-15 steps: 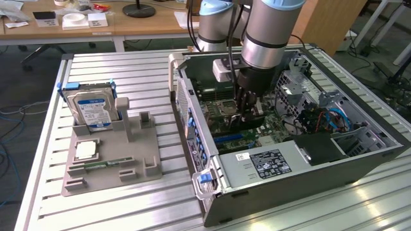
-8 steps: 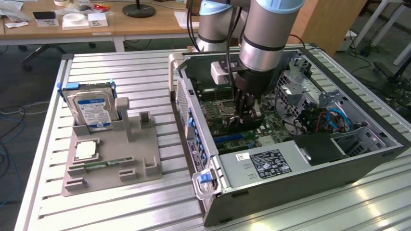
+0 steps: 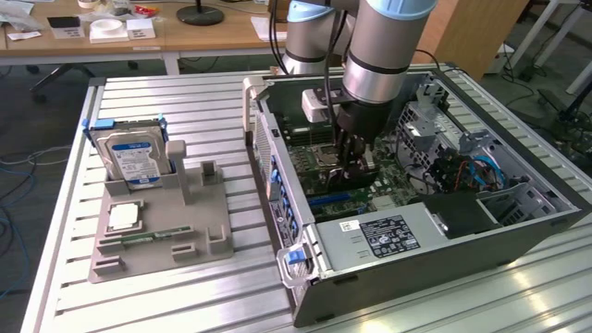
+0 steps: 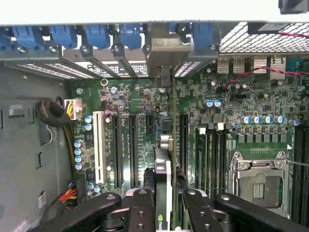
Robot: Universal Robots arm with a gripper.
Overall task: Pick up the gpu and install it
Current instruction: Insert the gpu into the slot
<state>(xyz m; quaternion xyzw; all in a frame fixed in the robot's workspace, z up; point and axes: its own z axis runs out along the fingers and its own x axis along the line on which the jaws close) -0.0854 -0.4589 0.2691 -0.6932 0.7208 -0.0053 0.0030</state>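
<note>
The arm reaches down into the open computer case, which lies on its side on the slatted metal desk. The claw hangs low over the motherboard near the middle of the case. In the wrist view the claw is closed partway, its two black fingers pressing from either side on the gpu, which it holds on edge; the card shows as a thin upright slab with a black and silver cooler face and a green logo near its lower end. The gpu stands directly above the motherboard, lined up along the long black expansion slots and pointing toward the row of blue slot latches at the case's rear wall. Whether its edge is already seated in a slot I cannot tell. A white slot lies beside the black ones, and the empty processor socket sits to the other side of the card. In the exterior view, on that view's left, a grey parts holder rests on the desk well apart from the case, carrying a silver hard drive with a blue-white label standing upright, a processor chip lying flat and a narrow green memory stick.
</note>
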